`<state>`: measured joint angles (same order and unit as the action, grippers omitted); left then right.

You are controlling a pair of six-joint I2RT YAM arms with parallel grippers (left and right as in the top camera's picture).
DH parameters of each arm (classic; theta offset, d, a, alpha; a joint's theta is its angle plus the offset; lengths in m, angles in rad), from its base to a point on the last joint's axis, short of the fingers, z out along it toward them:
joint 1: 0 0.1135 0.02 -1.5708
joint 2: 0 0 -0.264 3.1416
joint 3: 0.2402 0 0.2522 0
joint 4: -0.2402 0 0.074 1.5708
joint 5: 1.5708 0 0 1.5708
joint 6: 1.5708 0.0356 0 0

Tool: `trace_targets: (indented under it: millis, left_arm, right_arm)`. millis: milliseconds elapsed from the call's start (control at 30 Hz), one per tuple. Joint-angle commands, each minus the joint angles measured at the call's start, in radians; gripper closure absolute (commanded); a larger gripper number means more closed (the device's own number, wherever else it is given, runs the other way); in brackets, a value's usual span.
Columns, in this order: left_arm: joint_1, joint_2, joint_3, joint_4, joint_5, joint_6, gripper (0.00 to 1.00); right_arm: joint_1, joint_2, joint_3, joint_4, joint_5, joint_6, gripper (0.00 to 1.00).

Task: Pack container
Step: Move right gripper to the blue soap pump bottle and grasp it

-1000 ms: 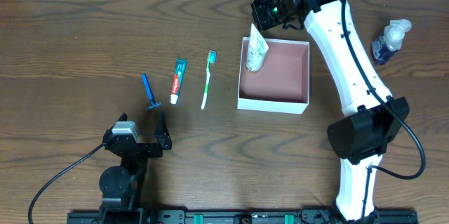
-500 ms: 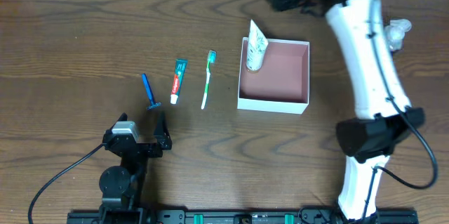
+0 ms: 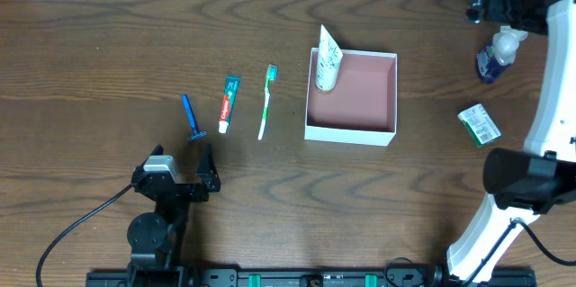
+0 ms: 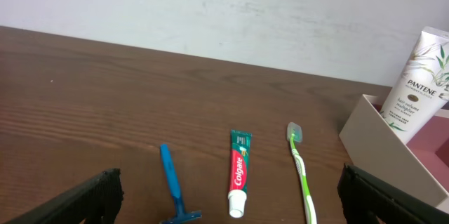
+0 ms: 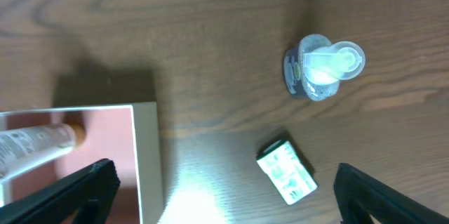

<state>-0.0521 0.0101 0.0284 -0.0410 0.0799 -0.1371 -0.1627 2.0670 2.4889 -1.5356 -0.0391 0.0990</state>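
The right tool (image 5: 224,182) is hanging over the table (image 3: 108,17) near the upper right of the overhead frame. Its fingers are spread wide at the two lower corners of its wrist view and are grasping nothing. Just under it, a small blue bottle (image 5: 321,69) with a clear pump top is standing on the wood, and a green-and-white packet (image 5: 286,171) is lying near it, toward the bottom of the frame.

The container (image 3: 351,134) is sitting right of centre in the overhead frame, showing white walls and a pink inside. A white Pantene tube (image 3: 328,60) is leaning in its upper left corner, with its crimped end sticking out above the rim. Nothing else is lying inside.

The left tool (image 3: 183,165) is resting at the lower left, jaws fully apart and empty. Beyond it, a blue razor (image 3: 191,118), a toothpaste tube (image 3: 229,103) and a green toothbrush (image 3: 266,101) are lying side by side in a row, apart from each other, left of the container.

In the left wrist view the container's wall is hiding the lower end of the Pantene tube, and the box is running off the right edge. In the right wrist view a large part of the box is showing at the lower left. The print on the packet is too small to read.
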Motion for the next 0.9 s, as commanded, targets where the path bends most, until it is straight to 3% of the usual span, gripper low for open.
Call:
trace_targets:
  millis: [0,100,233,567,867]
  left_arm:
    - [0.006,-0.006,-0.024,-0.021,0.017,0.004,0.02]
    - [0.006,-0.006,-0.024,-0.021,0.017,0.004,0.02]
    - [0.006,-0.006,-0.024,-0.021,0.017,0.005,0.02]
    - [0.006,-0.006,-0.024,-0.021,0.017,0.004,0.02]
    - [0.006,-0.006,-0.024,-0.021,0.017,0.004,0.02]
  right_arm:
    - [-0.051,-0.013,-0.005,-0.016,0.034,0.29,0.01]
    - [-0.105,-0.013,-0.01,-0.085,0.121,0.678,0.01]
    - [-0.158,-0.013,-0.027,-0.067,0.068,0.892,0.01]
    - [-0.172,-0.003,-0.093,-0.009,0.211,0.906,0.01]
    - [-0.173,0.0,-0.274,0.217,0.18,0.914,0.01]
